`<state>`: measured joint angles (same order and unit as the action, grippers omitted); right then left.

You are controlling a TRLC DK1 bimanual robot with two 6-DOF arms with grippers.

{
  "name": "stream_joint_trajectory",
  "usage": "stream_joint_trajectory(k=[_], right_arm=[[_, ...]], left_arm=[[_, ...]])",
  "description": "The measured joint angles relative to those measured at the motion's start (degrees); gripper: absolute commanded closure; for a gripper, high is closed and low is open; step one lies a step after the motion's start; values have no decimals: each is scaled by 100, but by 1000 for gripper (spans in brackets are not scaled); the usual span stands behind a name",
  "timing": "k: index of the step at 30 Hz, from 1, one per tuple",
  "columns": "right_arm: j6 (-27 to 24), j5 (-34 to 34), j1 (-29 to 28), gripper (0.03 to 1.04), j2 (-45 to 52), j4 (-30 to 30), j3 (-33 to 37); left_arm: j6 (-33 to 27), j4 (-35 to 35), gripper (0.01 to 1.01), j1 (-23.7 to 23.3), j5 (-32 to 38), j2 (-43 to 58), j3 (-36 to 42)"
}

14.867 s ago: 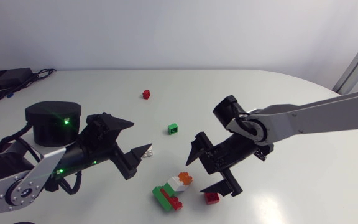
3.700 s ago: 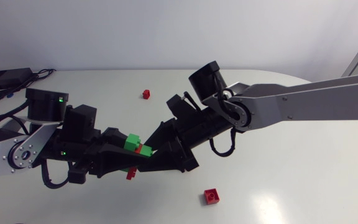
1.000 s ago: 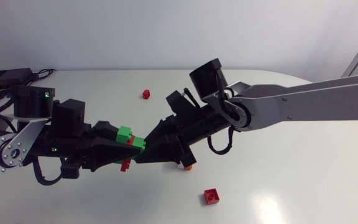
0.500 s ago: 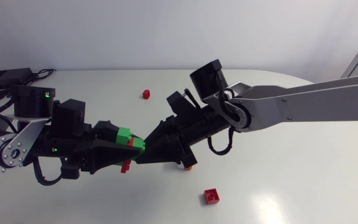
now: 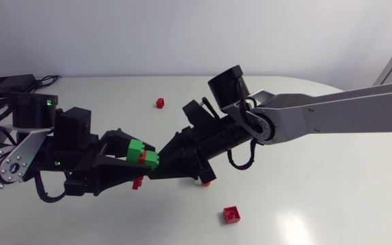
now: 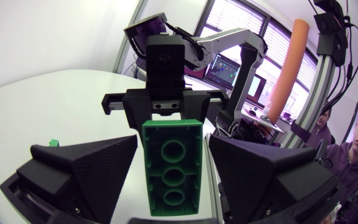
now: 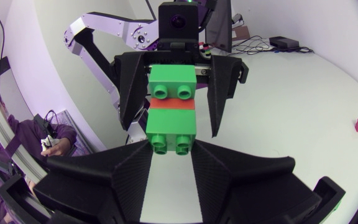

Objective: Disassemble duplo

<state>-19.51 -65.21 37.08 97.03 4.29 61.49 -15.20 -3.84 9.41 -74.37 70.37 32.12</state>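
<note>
**Position.** duplo stack (image 5: 143, 154) held clear of table (image 5: 318, 204), approx. 8 o'clock of table centre, btwn both arms.

**Make-up.** Green over red over green. red middle brick (image 7: 173, 106) sandwiched. Hollow underside of the long green brick (image 6: 173, 171) faces the left wrist camera, studs face the right wrist camera.

**Claws.**
- left gripper (image 5: 139, 158): open wider than the brick, one finger beside each long flank of the stack, not gripping it.
- right gripper (image 7: 171, 151): closed much narrower than the left, tips pinching the near green brick from two sides. Contact looks shallow, at the tips only.

**Loose parts.**
- loose red brick (image 5: 232, 213) on table at 4 o'clock from stack, well apart.
- small red brick (image 5: 160, 103) at 12 o'clock, far side.
- orange-and-white piece (image 5: 203, 181) under right gripper.

**Handling, judged.**
- Rigid moulded plastic, light, not fragile.
- Smooth glossy flanks prob. slippery vs. hard wedge fingers.
- Stud joints firm, so straight pull likely to slide the tips off.
- Better to seat deeper on flat side walls of each green brick, away from the seam.
- Separate w/ a hinging tilt rather than axial tug.
- Risk: brick popping free and dropping.
</note>
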Motion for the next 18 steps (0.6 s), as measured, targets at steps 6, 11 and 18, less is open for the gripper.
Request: stream_joint_trajectory(k=[6, 11, 18], right_arm=[[0, 0, -2, 667, 0, -2, 0], [0, 0, -2, 667, 0, -2, -13], [-2, 0, -7, 667, 0, -2, -68]], left_arm=[[0, 2, 192, -68, 0, -42, 0], [0, 2, 192, -109, 0, -66, 0], [0, 2, 193, -238, 0, -96, 0]])
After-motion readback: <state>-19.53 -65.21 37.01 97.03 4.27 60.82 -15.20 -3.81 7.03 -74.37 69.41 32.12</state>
